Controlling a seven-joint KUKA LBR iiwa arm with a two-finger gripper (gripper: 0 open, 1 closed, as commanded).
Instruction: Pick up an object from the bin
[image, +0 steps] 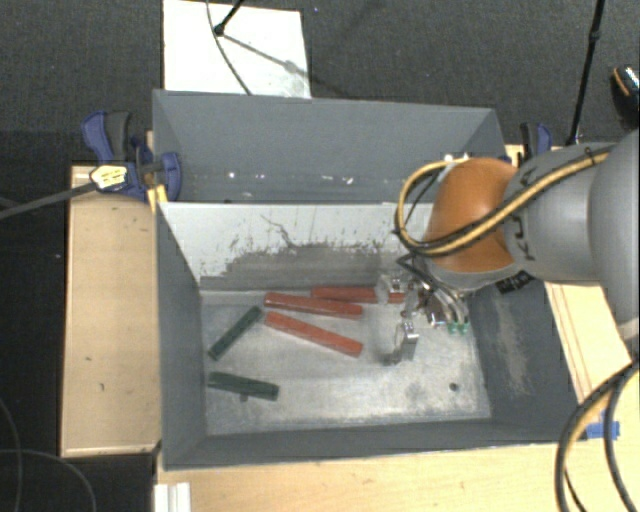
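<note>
Left of the gripper (404, 345) lie three red flat bars (312, 334) and two dark green bars (243, 386); its grip I cannot tell.

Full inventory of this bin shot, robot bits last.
Bin: one, grey metal, centre of view.
Red sticks: three that I can separate, red-brown, overlapping mid-floor toward the back wall.
Tilted green stick: one, dark green, left of the red sticks.
Flat green stick: one, dark green, near the front-left corner.
Pincer: one, metal, low over the floor just right of the red sticks.
Arm: one, grey with orange wrist cover, from the right.
</note>
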